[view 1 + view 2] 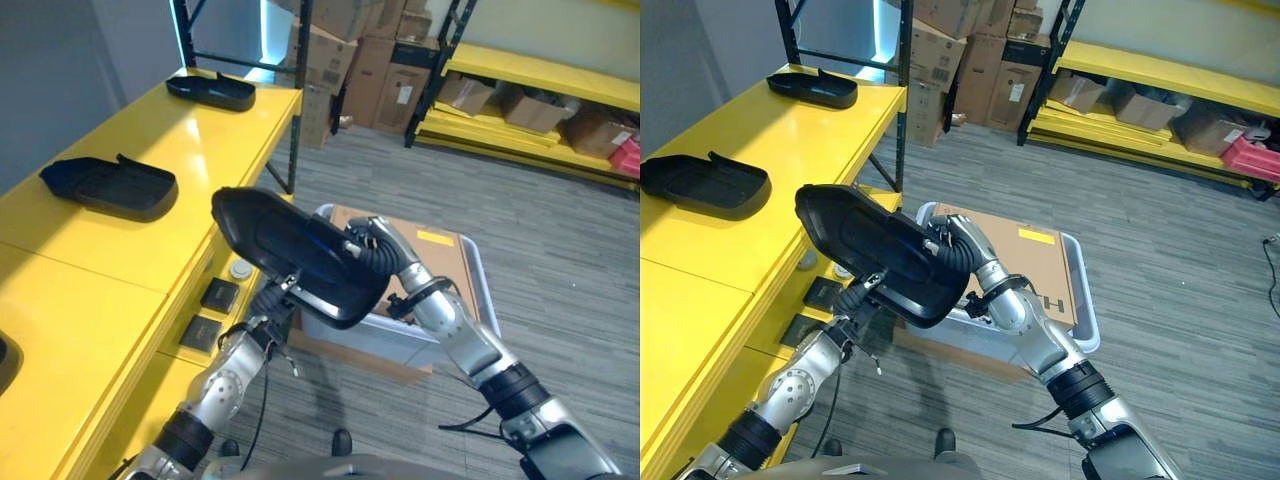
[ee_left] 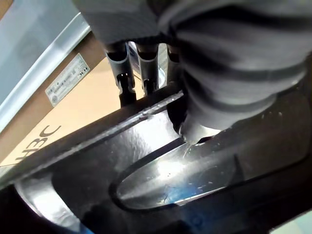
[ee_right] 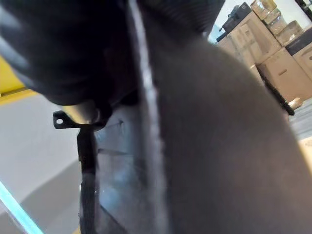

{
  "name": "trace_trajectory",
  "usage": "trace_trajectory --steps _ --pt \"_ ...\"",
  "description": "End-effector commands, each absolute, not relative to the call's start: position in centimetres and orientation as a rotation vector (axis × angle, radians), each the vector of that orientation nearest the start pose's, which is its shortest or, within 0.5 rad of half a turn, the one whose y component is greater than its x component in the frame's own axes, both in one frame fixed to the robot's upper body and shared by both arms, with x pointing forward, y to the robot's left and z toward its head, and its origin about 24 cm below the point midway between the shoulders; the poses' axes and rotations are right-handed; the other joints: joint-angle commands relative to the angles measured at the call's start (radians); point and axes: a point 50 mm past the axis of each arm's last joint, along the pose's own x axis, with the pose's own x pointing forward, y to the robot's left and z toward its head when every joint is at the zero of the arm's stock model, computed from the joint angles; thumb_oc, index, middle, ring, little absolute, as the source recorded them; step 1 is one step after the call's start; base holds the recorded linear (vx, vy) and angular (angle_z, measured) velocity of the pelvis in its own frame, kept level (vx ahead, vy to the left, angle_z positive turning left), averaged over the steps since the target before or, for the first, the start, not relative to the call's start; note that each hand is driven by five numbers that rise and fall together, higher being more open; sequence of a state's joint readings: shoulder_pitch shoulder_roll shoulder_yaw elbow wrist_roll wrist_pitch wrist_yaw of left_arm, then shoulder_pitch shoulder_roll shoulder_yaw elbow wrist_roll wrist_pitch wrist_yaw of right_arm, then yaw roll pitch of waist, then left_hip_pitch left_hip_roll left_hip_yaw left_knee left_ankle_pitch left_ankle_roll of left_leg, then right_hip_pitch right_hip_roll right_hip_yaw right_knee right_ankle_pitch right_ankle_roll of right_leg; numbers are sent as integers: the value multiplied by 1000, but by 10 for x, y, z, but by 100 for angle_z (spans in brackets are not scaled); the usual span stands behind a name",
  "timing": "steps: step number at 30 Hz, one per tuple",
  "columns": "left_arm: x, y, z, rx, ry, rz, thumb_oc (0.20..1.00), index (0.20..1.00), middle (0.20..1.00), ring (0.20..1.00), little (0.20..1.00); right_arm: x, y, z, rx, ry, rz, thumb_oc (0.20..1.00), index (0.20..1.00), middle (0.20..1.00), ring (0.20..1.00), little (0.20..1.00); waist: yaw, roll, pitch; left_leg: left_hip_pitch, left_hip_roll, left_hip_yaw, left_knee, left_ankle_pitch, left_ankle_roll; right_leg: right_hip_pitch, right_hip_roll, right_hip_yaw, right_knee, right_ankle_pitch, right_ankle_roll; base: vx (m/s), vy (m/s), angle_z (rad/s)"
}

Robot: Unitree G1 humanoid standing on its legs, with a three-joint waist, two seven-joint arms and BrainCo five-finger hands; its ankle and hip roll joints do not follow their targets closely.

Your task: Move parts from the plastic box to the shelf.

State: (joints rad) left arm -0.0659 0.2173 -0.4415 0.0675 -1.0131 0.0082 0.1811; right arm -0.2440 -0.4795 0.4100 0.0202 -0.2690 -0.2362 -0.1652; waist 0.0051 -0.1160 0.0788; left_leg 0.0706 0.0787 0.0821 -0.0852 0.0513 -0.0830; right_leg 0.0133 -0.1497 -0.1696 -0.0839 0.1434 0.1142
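A large black plastic part (image 1: 290, 250) is held in the air between the yellow shelf (image 1: 150, 235) and the grey plastic box (image 1: 487, 290). My right hand (image 1: 378, 250) is curled round its right edge. My left hand (image 1: 265, 305) grips it from below. In the left wrist view, the fingers (image 2: 122, 73) lie behind the part's rim (image 2: 146, 109) and the thumb presses the near side. A cardboard (image 1: 440, 260) carton sits inside the box. Three more black parts (image 1: 110, 185) (image 1: 212, 90) lie on the shelf top.
Small dark items (image 1: 220, 295) sit on a lower shelf level beside my left arm. Cardboard cartons (image 1: 370, 60) are stacked at the back, beside a yellow rack (image 1: 530, 110) holding more boxes. Grey carpet lies to the right of the box.
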Motion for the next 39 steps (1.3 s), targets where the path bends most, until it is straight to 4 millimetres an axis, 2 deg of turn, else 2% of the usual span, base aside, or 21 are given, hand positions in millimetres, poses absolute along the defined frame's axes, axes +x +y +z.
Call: trace_trajectory --steps 1,3,8,13,15,16,17,19,20,21,22,24,26,28,29,30,31,32,33,35,39 --pt "291 105 92 -742 -141 -119 200 200 200 200 200 233 -78 117 -466 -673 626 200 200 200 200 200 9 63 26 9 -65 -9 -2 -13 86 85 11 -53 22 -60 5 4 100 -6" --pt "289 117 108 -572 -286 -65 200 200 200 200 200 236 -88 106 -382 -560 567 1000 1000 1000 1000 1000 7 61 26 7 -75 -13 -2 -15 93 83 7 -46 18 -52 10 10 107 -6" --pt "286 135 126 -267 -446 33 200 200 200 200 200 243 -116 98 -498 -511 379 1000 1000 1000 1000 1000 -5 55 23 9 -91 -15 -2 -21 105 72 4 -29 24 -46 19 13 74 -3" --pt "280 166 129 -6 -509 134 200 200 200 200 200 244 -183 84 -557 -329 153 1000 1000 1000 1000 1000 -43 52 20 5 -79 9 -2 -15 113 39 9 -1 93 -66 27 -6 9 -8" --pt "281 171 128 37 -513 145 200 200 200 200 200 239 -206 64 -512 -182 73 1000 1000 1000 1000 1000 -71 55 17 -2 -81 -25 -2 -9 123 23 37 72 133 -90 13 0 -75 -16" --pt "284 172 127 55 -516 105 200 200 200 200 200 223 -231 34 -474 -34 -7 1000 1000 1000 1000 1000 -103 56 15 -11 -93 -85 -2 5 132 2 82 160 168 -94 -7 15 -124 7" --pt "285 171 127 64 -519 90 200 200 200 200 200 218 -238 23 -463 27 -31 1000 1000 1000 1000 1000 -113 57 14 -13 -97 -107 -2 7 134 -4 96 189 180 -96 -12 30 -179 49" --pt "286 169 129 72 -536 30 200 200 200 200 200 187 -259 -34 -393 350 -74 1000 1000 1000 1000 1000 -135 57 19 -12 -107 -177 -2 13 134 -7 126 238 195 -104 -28 3 -292 120" --pt "286 167 135 69 -557 -9 200 200 200 200 200 158 -260 -82 -301 716 13 1000 1000 1000 1000 1000 -126 53 25 -15 -107 -207 -2 17 125 10 134 228 173 -116 -44 -83 -490 189" --pt "287 163 142 33 -571 -78 200 200 200 200 200 120 -261 -122 -396 965 109 1000 1000 1000 1000 1000 -94 50 32 -25 -107 -233 -2 23 113 25 132 207 140 -109 -53 -69 -604 170" --pt "284 157 144 24 -572 -154 200 200 200 200 200 89 -257 -146 -421 1170 188 1000 1000 1000 1000 1000 -44 51 40 -33 -104 -270 -2 28 95 44 134 187 104 -105 -57 -80 -459 119" --pt "279 156 143 -6 -570 -206 200 200 200 200 200 85 -246 -155 -386 1292 250 1000 1000 1000 1000 1000 -9 58 56 -59 -97 -289 -2 61 75 48 137 167 77 -86 -62 -115 -258 52" --pt "274 157 147 -97 -580 -263 200 200 200 200 200 71 -238 -164 -359 1463 256 1000 1000 1000 1000 1000 49 80 93 -141 -84 -261 6 111 35 81 131 129 35 -82 -65 -146 -155 52" --pt "272 157 149 -113 -590 -279 200 200 200 200 200 69 -238 -164 -360 1507 239 1000 1000 1000 1000 1000 61 87 108 -171 -76 -240 9 132 21 94 127 112 20 -76 -63 -134 -55 61" --pt "265 155 157 -195 -618 -330 200 200 200 200 200 57 -252 -163 -378 1637 158 1000 1000 1000 1000 1000 90 118 141 -222 -50 -135 27 167 -15 125 116 42 0 -76 -59 -183 -14 96" --pt "264 156 158 -200 -623 -323 200 200 200 200 200 57 -254 -162 -390 1647 151 1000 1000 1000 1000 1000 92 121 143 -222 -47 -124 29 168 -18 129 115 32 -1 -77 -59 -263 8 114" --pt "260 153 162 -211 -638 -353 200 200 200 200 200 57 -257 -161 -372 1652 111 1000 1000 1000 1000 1000 91 123 140 -214 -39 -61 61 148 -14 123 104 -10 -3 -76 -60 -124 20 104" --pt "259 153 162 -212 -640 -355 200 200 200 200 200 58 -257 -161 -372 1650 108 1000 1000 1000 1000 1000 89 123 140 -212 -39 -54 69 140 -12 124 102 -18 -3 -77 -60 -242 112 136" --pt "250 154 166 -226 -668 -357 200 200 200 200 200 69 -260 -160 -394 1598 95 1000 1000 1000 1000 1000 83 111 123 -178 -38 11 133 70 12 101 71 -77 -2 -65 -62 -198 125 132" --pt "244 153 168 -228 -679 -367 200 200 200 200 200 78 -260 -158 -416 1561 87 1000 1000 1000 1000 1000 73 100 109 -127 -39 56 189 7 33 85 49 -125 4 -56 -59 -214 133 115" --pt "242 150 170 -194 -670 -356 200 200 200 200 200 80 -263 -157 -442 1548 98 1000 1000 1000 1000 1000 46 96 73 -40 -2 122 245 -25 21 58 34 -210 6 -52 -63 -147 97 130"
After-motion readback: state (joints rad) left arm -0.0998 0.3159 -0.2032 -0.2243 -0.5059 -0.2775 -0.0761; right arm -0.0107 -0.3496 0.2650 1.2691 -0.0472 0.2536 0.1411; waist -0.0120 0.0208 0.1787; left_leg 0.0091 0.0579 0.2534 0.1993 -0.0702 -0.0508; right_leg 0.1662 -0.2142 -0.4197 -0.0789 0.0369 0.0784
